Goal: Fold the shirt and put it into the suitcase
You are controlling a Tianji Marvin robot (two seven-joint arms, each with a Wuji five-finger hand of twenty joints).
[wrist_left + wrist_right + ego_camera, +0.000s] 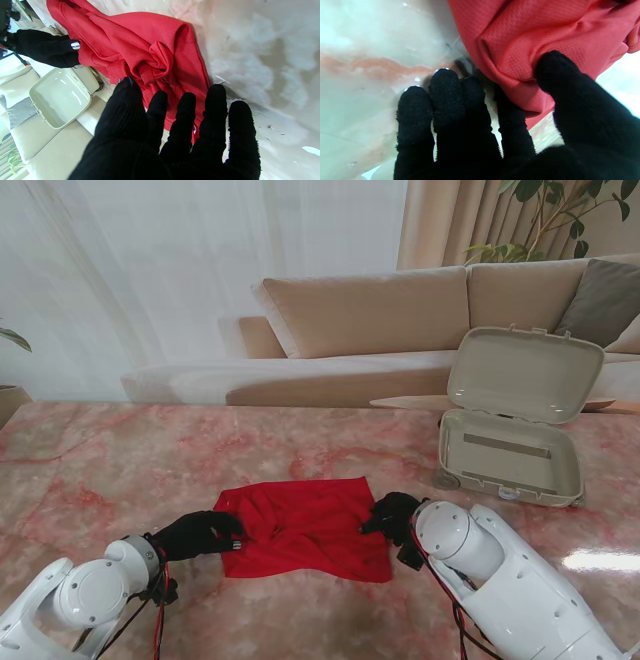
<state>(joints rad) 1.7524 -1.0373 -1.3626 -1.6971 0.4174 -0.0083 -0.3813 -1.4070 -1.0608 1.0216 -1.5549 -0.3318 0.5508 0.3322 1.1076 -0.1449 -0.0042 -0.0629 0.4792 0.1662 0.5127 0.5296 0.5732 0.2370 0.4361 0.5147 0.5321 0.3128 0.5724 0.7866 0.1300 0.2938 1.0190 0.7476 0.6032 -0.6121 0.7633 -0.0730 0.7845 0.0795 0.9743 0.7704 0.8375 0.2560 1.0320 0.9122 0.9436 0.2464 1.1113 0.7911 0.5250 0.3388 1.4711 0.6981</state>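
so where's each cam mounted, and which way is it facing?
Stand: above the shoulders, looking down at the table; both arms show, red shirt, open suitcase.
Left wrist: along the left hand toward the shirt, suitcase and right hand.
Right wrist: along the right hand's fingers, pinching a shirt edge.
All three share the shirt.

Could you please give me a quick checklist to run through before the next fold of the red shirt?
1. Right hand pinching shirt edge: ok, cloth between thumb and fingers.
2. Left hand gripping shirt: not ok, fingers spread over its edge.
3. Shirt flat: not ok, bunched and twisted.
4. Suitcase open: ok, lid up.
5. Suitcase interior free: ok, nothing visible inside.
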